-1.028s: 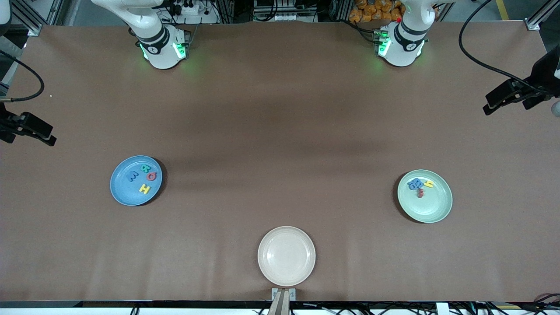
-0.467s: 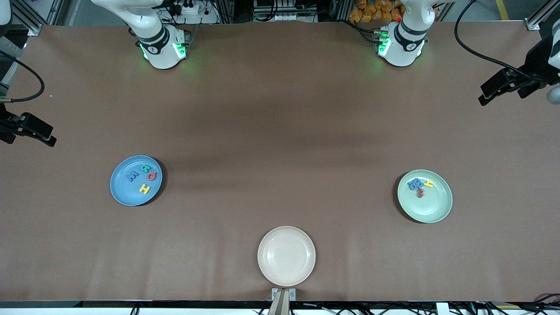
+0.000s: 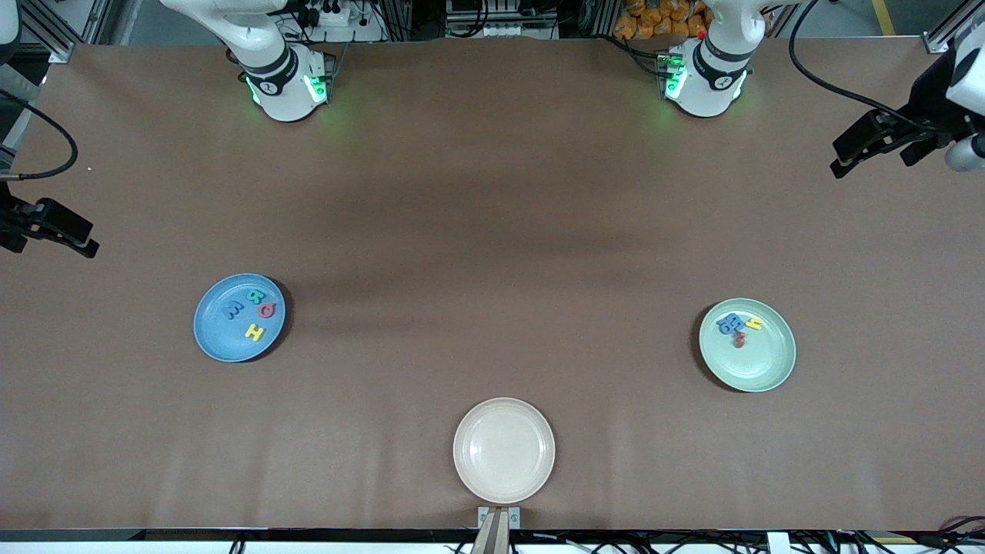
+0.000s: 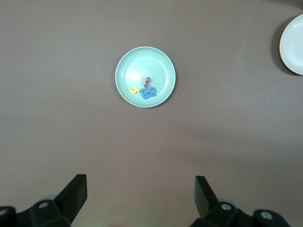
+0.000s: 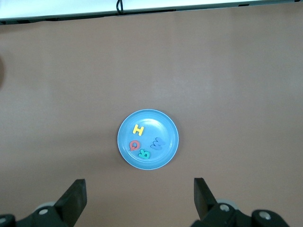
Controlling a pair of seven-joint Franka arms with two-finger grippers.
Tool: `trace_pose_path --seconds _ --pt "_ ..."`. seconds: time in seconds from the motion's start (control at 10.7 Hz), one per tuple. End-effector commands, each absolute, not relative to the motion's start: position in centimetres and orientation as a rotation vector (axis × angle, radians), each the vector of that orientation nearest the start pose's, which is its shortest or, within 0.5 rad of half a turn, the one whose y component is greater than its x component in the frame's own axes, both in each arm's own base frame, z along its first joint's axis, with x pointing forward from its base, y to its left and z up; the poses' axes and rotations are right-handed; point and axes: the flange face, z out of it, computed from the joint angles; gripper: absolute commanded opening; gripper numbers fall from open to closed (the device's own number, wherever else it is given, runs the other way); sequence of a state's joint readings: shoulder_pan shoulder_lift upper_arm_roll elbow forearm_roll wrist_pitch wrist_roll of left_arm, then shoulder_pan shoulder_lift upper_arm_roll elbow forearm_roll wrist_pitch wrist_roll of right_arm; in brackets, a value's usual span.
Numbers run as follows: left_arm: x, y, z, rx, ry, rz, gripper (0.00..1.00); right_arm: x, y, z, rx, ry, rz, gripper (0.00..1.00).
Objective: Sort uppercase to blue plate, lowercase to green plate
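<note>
In the front view the blue plate [image 3: 239, 318] sits in the lower part of the frame toward the right arm's end of the table, and all four uppercase [image 3: 250, 312] letters lie on it: a green R, a red Q, a blue W and a yellow H, close together but mostly apart. The green plate [image 3: 747, 345] lies toward the left arm's end of the table at about the same height in the frame, with the lowercase [image 3: 737, 326] letters bunched in a small cluster near its upper rim, the blue ones touching, a yellow one beside them and a tiny red one just below. A cream plate [image 3: 504, 450] rests bare at the bottom centre, nearest the camera. The left gripper [image 3: 877, 146] hangs at the upper right edge of the frame, over the table's end; compared with a second ago it has climbed higher in the frame and shifted slightly inward. Its wrist view shows its jaws spread wide with nothing between them, the green plate well clear of them. The right gripper [image 3: 48, 228] waits at the far left edge of the frame, unmoved, its jaws likewise spread and empty. Plates and letters lie exactly where they lay before.
</note>
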State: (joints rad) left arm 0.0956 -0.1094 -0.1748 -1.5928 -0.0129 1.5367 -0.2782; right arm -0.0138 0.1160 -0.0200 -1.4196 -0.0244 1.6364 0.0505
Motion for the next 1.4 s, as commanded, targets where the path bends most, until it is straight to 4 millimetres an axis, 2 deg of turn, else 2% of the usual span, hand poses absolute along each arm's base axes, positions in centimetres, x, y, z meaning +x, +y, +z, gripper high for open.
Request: trace_pose_path --seconds 0.0,0.37,0.75,0.84,1.03,1.31 --pt "51.1 -1.3 67.1 -3.141 -0.352 -0.083 1.00 59.5 -2.5 63.8 -3.148 0.137 -0.172 1.00" --pt "52.6 -1.8 67.4 -3.135 -0.323 -0.100 1.00 59.5 -2.5 63.8 -3.148 0.137 -0.174 1.00" --pt "52.5 -1.8 67.2 -3.127 -0.301 -0.097 1.00 59.6 -2.5 63.7 -3.148 0.137 -0.177 1.00" --pt "52.5 -1.7 67.2 -3.111 -0.275 -0.097 1.00 59.6 -2.5 63.7 -3.148 0.137 -0.177 1.00" --pt "52.5 -1.8 67.3 -3.107 -0.069 -0.094 1.00 59.6 -2.5 63.7 -3.148 0.137 -0.177 1.00" --pt "52.3 -2.1 67.1 -3.106 -0.037 -0.065 1.00 59.7 -2.5 63.6 -3.148 0.137 -0.177 1.00"
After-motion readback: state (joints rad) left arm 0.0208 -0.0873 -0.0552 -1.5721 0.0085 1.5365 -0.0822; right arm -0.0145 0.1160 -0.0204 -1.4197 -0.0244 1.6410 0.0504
